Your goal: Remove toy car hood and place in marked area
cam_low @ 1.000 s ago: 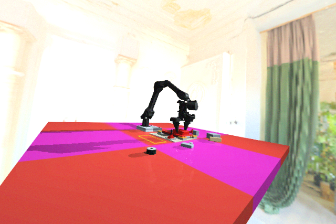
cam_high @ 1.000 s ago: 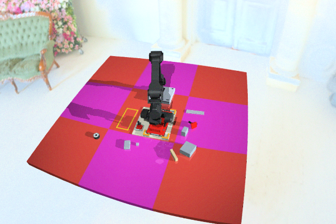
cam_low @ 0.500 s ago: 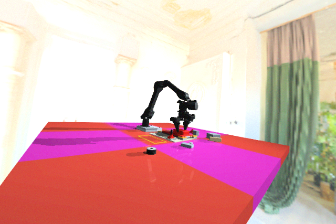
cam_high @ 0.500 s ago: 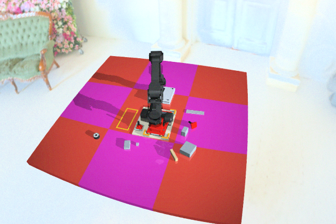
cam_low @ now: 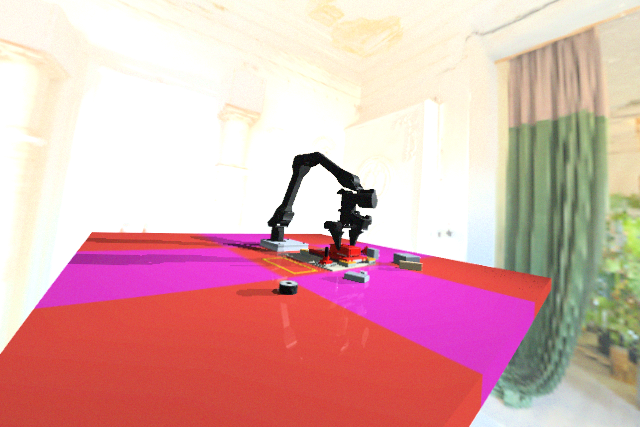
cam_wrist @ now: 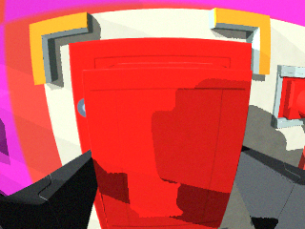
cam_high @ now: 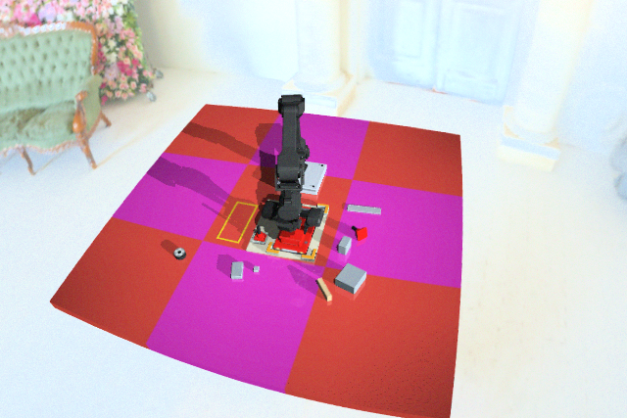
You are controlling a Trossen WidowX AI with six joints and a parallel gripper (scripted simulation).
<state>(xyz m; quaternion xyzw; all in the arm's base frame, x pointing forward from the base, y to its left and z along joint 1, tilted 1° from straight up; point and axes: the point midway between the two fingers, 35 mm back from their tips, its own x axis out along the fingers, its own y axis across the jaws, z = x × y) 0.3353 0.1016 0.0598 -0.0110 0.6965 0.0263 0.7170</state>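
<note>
The red toy car [cam_high: 293,246] [cam_low: 352,257] sits on a cream fixture board [cam_high: 255,247] [cam_wrist: 159,22] with orange corner brackets [cam_wrist: 59,26]. Its red hood [cam_wrist: 166,114] fills the wrist view, still lying on the car. My gripper [cam_high: 290,225] [cam_low: 344,243] [cam_wrist: 166,155] is down over the car, its dark fingers pressed against the hood's left and right sides, shut on it. The marked area, a yellow outlined rectangle [cam_high: 227,221] [cam_low: 279,266], lies on the table just left of the board and holds nothing.
A black ring [cam_high: 179,253] [cam_low: 287,287] lies at the left front. Grey blocks [cam_high: 350,277] [cam_high: 236,269] [cam_high: 344,245], a wooden stick [cam_high: 323,289], a red piece [cam_high: 361,233] and a grey bar [cam_high: 363,209] lie around the board. A small red part [cam_high: 260,236] [cam_wrist: 294,98] sits on the board.
</note>
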